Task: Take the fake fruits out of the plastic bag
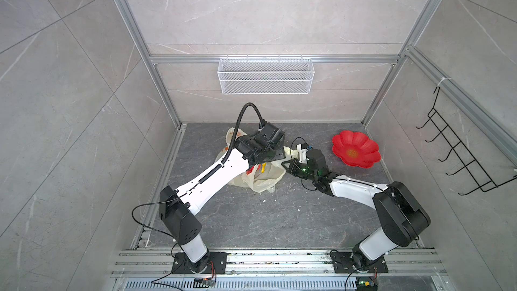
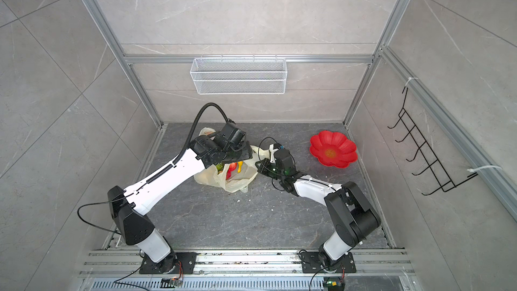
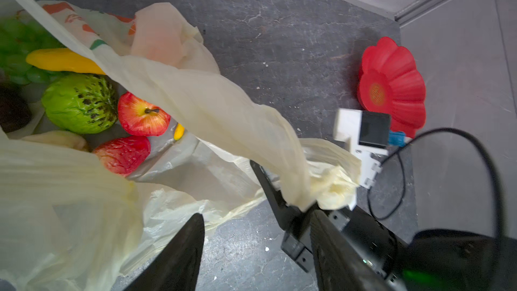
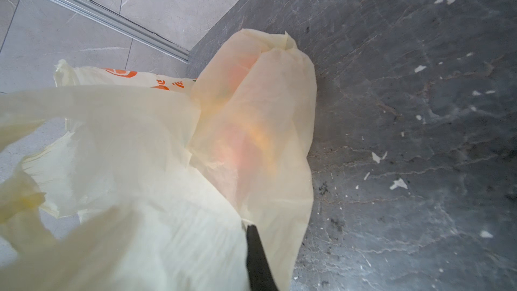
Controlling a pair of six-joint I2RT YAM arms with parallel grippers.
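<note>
The cream plastic bag [image 1: 263, 180] [image 2: 235, 183] lies on the dark floor with its mouth pulled open. My right gripper [image 3: 302, 205] [image 1: 288, 163] is shut on a bag handle [image 3: 279, 146] and stretches it toward the right. Bag film [image 4: 167, 149] covers most of the right wrist view, where one dark finger [image 4: 257, 258] shows. Inside the bag lie the fake fruits: a yellow banana [image 3: 64, 60], a green bumpy fruit [image 3: 81, 102], a red apple [image 3: 142, 117], another red fruit [image 3: 123, 153] and green grapes [image 3: 16, 48]. My left gripper [image 3: 254, 219] hovers open above the bag's mouth, with nothing between its fingers.
A red flower-shaped plate [image 1: 355, 149] [image 2: 333, 149] [image 3: 391, 88] sits at the back right of the floor. A white wire-mesh basket [image 1: 265, 75] hangs on the back wall. On the right wall hangs a black hook rack [image 1: 458, 149]. Small white flecks dot the floor.
</note>
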